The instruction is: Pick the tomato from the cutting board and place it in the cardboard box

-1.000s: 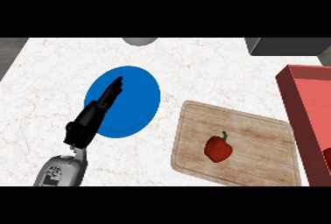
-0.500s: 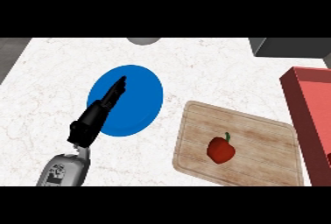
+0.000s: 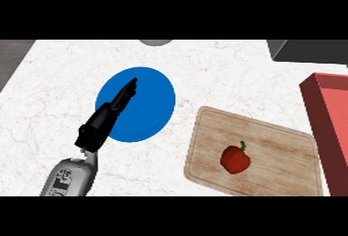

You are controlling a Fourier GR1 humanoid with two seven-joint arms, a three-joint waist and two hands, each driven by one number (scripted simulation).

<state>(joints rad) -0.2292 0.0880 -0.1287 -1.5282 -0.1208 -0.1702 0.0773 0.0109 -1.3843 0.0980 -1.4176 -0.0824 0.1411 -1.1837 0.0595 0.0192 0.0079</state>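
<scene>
Tomato (image 3: 235,160) sits on our cutting board (image 3: 272,138); the red box (image 3: 333,115) at right awaits it. Our left hand (image 3: 112,113) hovers over the blue plate (image 3: 153,99), fingers straight, holding nothing.

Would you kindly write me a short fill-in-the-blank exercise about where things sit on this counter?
1. The tomato lies on the ____.
2. The left hand, fingers straight, shows over the ____ plate.
3. The red box stands at the view's ____ edge.

Missing words: cutting board; blue; right
</scene>
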